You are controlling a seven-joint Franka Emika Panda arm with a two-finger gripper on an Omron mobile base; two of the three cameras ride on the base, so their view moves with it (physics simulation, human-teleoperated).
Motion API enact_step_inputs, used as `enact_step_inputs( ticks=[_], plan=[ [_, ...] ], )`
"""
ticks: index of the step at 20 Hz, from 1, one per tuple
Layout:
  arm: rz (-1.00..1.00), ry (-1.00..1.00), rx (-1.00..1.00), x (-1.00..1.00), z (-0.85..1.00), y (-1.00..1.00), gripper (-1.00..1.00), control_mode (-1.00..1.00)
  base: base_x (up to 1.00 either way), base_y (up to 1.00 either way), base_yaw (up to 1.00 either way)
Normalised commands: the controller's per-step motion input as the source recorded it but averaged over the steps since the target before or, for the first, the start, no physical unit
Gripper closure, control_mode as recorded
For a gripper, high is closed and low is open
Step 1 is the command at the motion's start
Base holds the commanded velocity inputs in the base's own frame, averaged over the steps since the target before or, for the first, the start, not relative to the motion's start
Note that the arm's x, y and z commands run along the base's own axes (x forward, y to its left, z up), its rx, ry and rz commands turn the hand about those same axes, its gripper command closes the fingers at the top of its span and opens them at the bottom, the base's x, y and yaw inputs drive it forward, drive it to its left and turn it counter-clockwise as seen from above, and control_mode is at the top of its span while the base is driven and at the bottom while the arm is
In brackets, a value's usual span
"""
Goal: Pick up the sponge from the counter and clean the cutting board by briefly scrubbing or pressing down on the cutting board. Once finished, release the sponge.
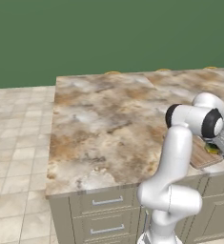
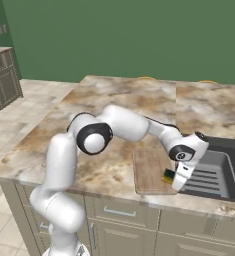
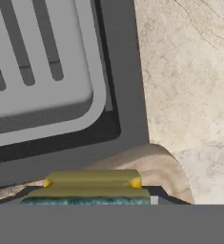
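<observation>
The brown wooden cutting board (image 2: 150, 170) lies on the marbled counter (image 2: 119, 105) beside the sink. My gripper (image 2: 174, 178) hangs at the board's front right corner, shut on the sponge (image 2: 168, 176). Whether the sponge touches the wood I cannot tell. In the hand view the sponge (image 3: 89, 187) sits at the bottom between my fingers, green layer lowest, with the board's rounded corner (image 3: 158, 164) just behind it. In the left base view the sponge (image 1: 211, 149) peeks out yellow under the hand, over the cutting board (image 1: 203, 156).
The dark grey ribbed sink basin (image 2: 214, 172) starts right beside the board's right edge; its ribs (image 3: 32, 57) take up the upper left of the hand view. The counter's front edge (image 2: 139, 197) runs just below the board, with drawer cabinets (image 1: 106, 214) underneath.
</observation>
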Motion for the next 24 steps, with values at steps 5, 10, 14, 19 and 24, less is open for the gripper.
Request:
enact_step_inputs(
  ticks=[5, 10, 14, 19, 24],
  plan=[
    [0.00, 0.01, 0.00, -0.71, -0.08, -0.13, 1.00, -1.00, 0.00, 0.00, 0.00],
    [0.00, 0.05, 0.00, -0.58, -0.05, -0.02, 1.00, -1.00, 0.00, 0.00, 0.00],
    [0.00, 0.02, 0.00, -0.04, 0.19, 0.19, 1.00, -1.00, 0.00, 0.00, 0.00],
    [-0.01, 0.00, 0.00, 0.02, 0.37, 0.30, 1.00, -1.00, 0.00, 0.00, 0.00],
    [-0.06, 0.00, -0.03, 0.00, 0.14, 0.29, 1.00, -1.00, 0.00, 0.00, 0.00]
  ],
)
